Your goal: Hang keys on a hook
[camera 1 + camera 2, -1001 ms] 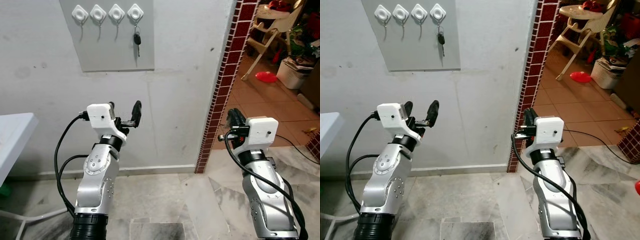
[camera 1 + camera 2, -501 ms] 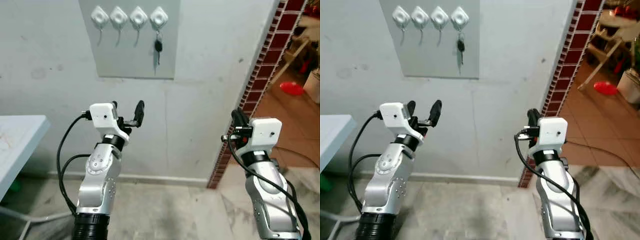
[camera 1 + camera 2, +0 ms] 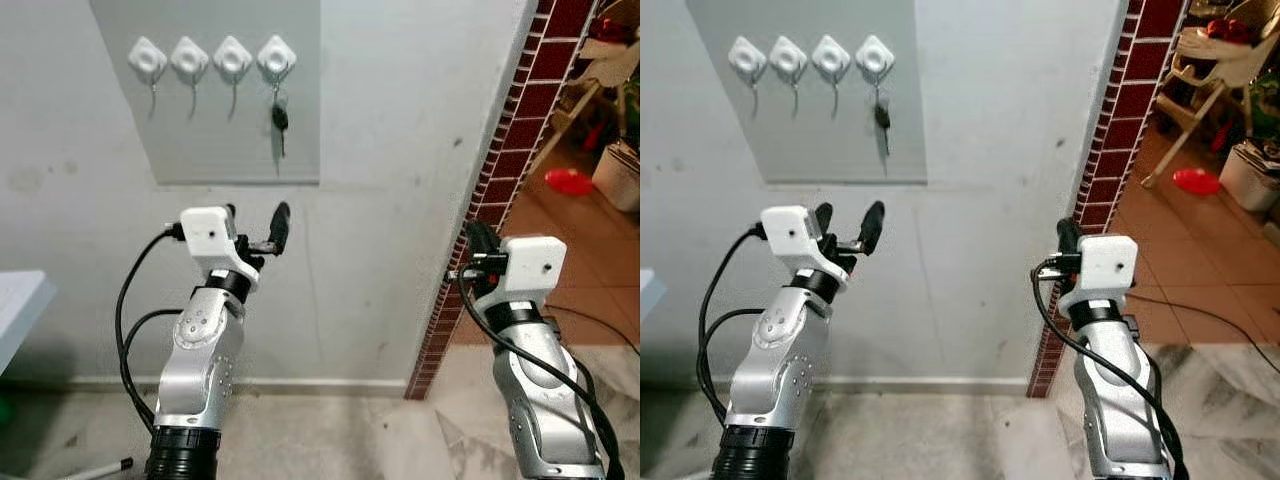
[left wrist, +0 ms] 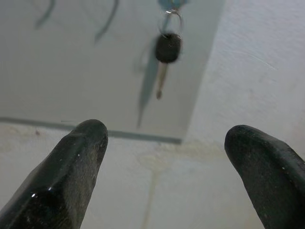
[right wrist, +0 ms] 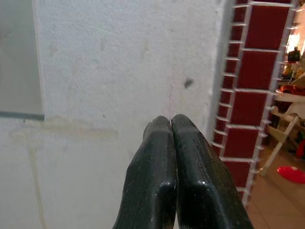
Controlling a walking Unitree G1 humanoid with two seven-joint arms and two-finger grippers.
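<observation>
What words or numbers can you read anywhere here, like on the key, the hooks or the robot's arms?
There is no readable text.
The key hanging on the rightmost hook: plain black head, no writing legible.
The grey board behind the hooks: blank.
The white boxes on the wrists of the left gripper and right gripper: no label visible.

I see a matt grey panel (image 3: 240, 120) on rough, stained plaster wall (image 3: 400, 150). Four hooks (image 3: 211, 56) have glossy white plastic bases with thin metal prongs. The key (image 4: 167, 50) at 12 o'clock from my left gripper (image 4: 167, 143) has a black plastic head, metal ring and blade. Gripper fingers (image 5: 171, 176) look matt black, slightly textured rubber or plastic. Arms (image 3: 205, 350) are brushed silver metal with white plastic camera housings. Pillar (image 3: 515, 130) at 3 o'clock is glossy red tile.
</observation>
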